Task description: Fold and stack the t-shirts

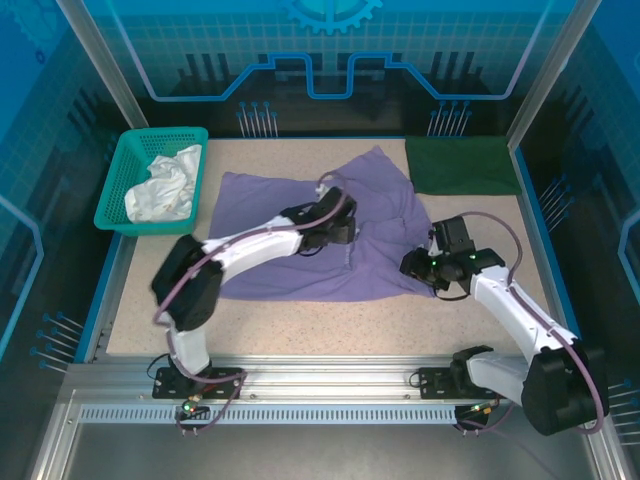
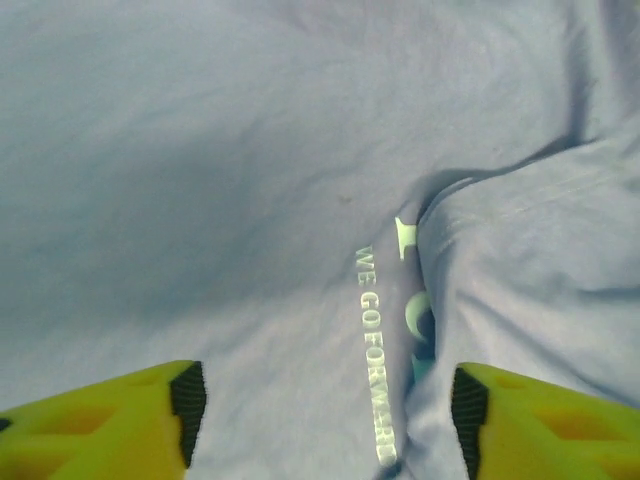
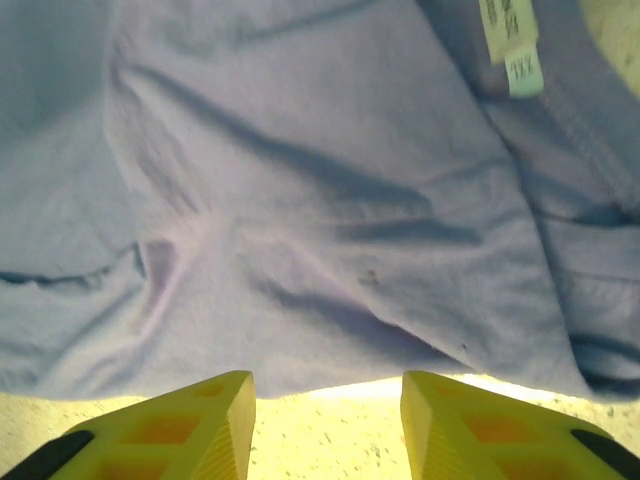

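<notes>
From above, the lavender t-shirt [image 1: 300, 235] lies spread and rumpled across the middle of the bench [image 1: 300, 325], reaching toward its far edge. A dark green t-shirt [image 1: 462, 165] lies folded flat at the far right corner. A teal basket [image 1: 120, 185] stands at the far left corner with a white cloth [image 1: 165, 185] bunched inside. The left gripper [image 1: 345, 232] is over the middle of the lavender shirt, and the right gripper [image 1: 412, 265] is at the shirt's right near edge.

The left wrist view adds what the top view cannot resolve. A pale chest print [image 2: 375, 360] runs up between the spread yellow fingers [image 2: 110, 420], and a raised fold [image 2: 530, 280] of the same cloth partly covers it from the right. The fingers are released, with the cloth under the gap; whether they touch it is unclear.

The right wrist view shows a neck label [image 3: 510, 40] near the far right. The shirt's edge lies just ahead of the parted fingertips [image 3: 170, 430], with bare bench between them. These fingers are also released and grip nothing.
</notes>
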`<state>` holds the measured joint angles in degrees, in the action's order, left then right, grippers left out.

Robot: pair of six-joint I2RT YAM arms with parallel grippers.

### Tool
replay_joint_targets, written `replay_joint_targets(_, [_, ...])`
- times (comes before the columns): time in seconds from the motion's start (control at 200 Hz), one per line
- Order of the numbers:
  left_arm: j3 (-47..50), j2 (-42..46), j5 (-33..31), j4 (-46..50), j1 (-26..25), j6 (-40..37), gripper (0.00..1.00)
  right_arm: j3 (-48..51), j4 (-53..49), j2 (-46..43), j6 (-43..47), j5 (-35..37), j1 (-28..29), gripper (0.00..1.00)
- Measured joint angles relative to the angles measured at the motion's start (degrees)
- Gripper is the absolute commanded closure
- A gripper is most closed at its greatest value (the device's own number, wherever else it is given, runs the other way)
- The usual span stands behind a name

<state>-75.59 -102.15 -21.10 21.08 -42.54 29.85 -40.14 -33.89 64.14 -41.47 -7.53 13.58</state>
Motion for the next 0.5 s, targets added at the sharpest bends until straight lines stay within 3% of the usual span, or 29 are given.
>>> replay_joint_targets(0.11, [13.0,12.3,0.4,-1.1,0.3,5.1,0.48,0.0,-1.2,4.2,1.0,-0.2,0.0,0.65])
replay_joint_targets(0.225, [24.4,18.6,1.1,-1.5,2.3,10.1,0.53,-0.8,-1.2,10.0,1.9,-0.2,0.3,0.68])
replay_joint_targets(0.36, [36.4,20.5,1.3,0.0,10.8,16.7,0.54,-1.4,-1.0,15.4,2.7,0.5,-1.5,0.71])
replay_joint_targets(0.5, [41.4,23.8,-0.3,1.0,17.2,21.2,0.51,-0.9,-1.2,17.9,2.6,1.7,-5.8,0.63])
